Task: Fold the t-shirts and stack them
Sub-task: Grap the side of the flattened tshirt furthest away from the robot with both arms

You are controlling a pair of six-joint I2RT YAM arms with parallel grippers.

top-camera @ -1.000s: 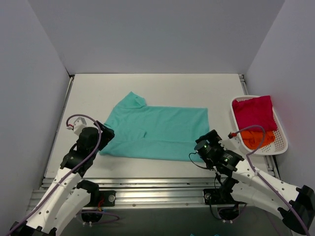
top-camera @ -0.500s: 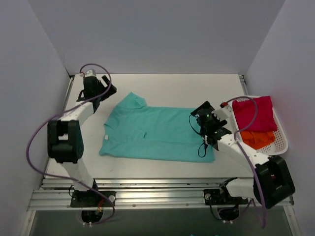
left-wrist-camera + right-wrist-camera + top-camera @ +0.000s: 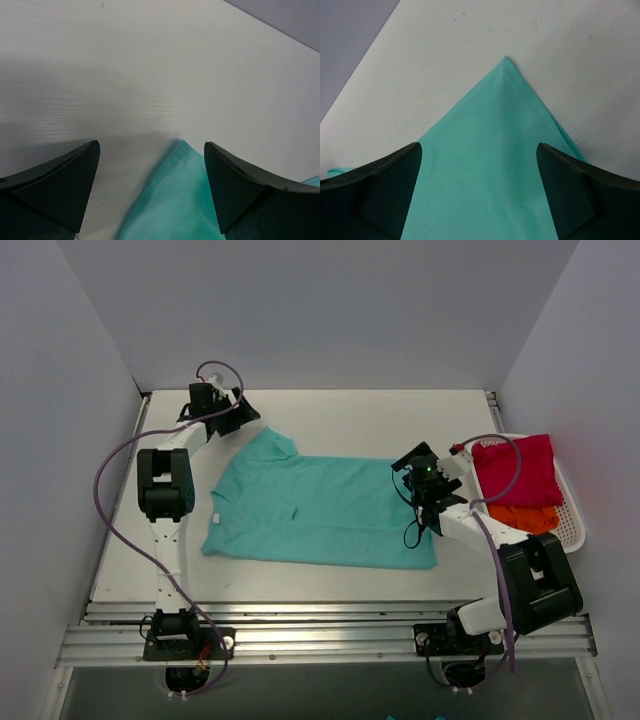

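Teal t-shirt (image 3: 320,510) lies flat on the desk (image 3: 360,415). Your right gripper (image 3: 479,165), jaws wide, hovers over its far-right corner. Your left gripper (image 3: 150,167), also wide, hovers at the far-left sleeve tip. If you pinch shallow, a corner likely slips and skews the fold.

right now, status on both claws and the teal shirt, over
Left claw open over teal shirt, far sleeve tip. Right claw open over its far right corner. Shirt flat, ungripped. Basket stands apart, right.
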